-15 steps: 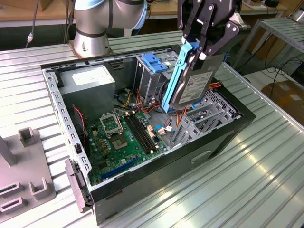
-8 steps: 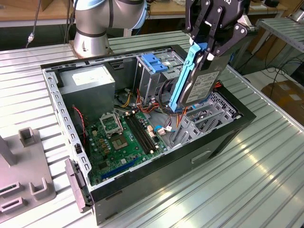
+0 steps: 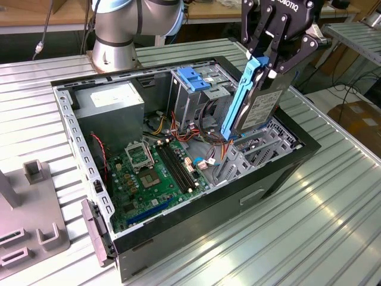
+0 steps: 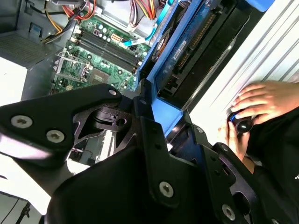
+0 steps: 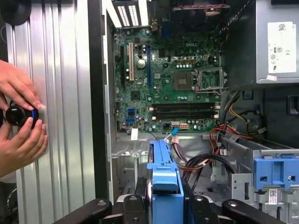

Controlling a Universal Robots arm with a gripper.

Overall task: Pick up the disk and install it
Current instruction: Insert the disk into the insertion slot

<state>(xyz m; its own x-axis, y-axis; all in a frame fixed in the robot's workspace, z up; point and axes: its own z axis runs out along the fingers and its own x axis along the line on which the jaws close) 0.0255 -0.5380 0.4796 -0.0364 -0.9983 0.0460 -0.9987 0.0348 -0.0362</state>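
The gripper is closed on the disk and holds it on edge, tilted, above the open computer case at the exterior view's right. The disk is just beside the drive cage with its blue latch.

The first wrist view adds a person's hands cupping a black knob on the table beside the case. It also looks down on the motherboard, the power supply and a bundle of cables between the disk's blue rail and the cage.

The case lies on a ribbed aluminium table. A wooden bench stands behind it and a cardboard box lies beyond the edge. A grey fixture sits at the exterior view's left.
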